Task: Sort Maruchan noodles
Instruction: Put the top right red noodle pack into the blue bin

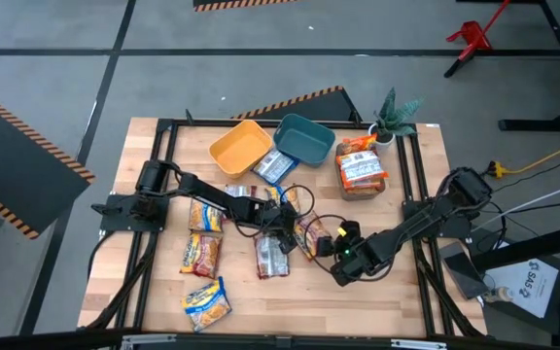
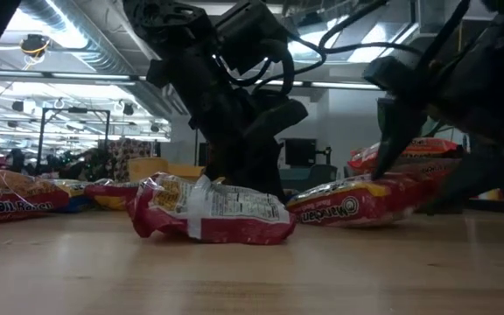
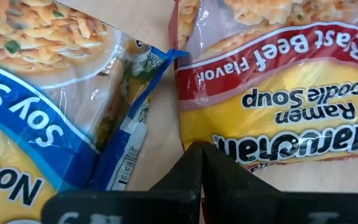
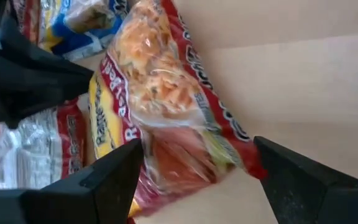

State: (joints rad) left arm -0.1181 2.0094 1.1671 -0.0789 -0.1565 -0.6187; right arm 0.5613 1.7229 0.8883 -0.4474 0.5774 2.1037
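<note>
The left gripper (image 1: pixel 282 226) has its jaws pressed together on nothing, the closed tips poised over the gap between a blue-and-yellow soy sauce packet (image 3: pixel 48 118) and a red roast beef packet (image 3: pixel 278 118) in the middle of the table. The right gripper (image 1: pixel 331 251) has its jaws spread wide, one finger on each side of that same red packet, whose near end lies between them without being pinched yet; it looks slightly crumpled. The step in hand seems to be picking up this red packet for sorting, and doing it well means the right gripper closing across the packet's short width, low enough to catch the noodle block rather than only slippery film, while the left gripper keeps clear so the two arms don't collide. Other packets lie scattered to the left, a face-down red one (image 1: pixel 271 257) nearest the grippers, with a yellow bin (image 1: pixel 241 146) and teal bin (image 1: pixel 304 137) at the far side.
</note>
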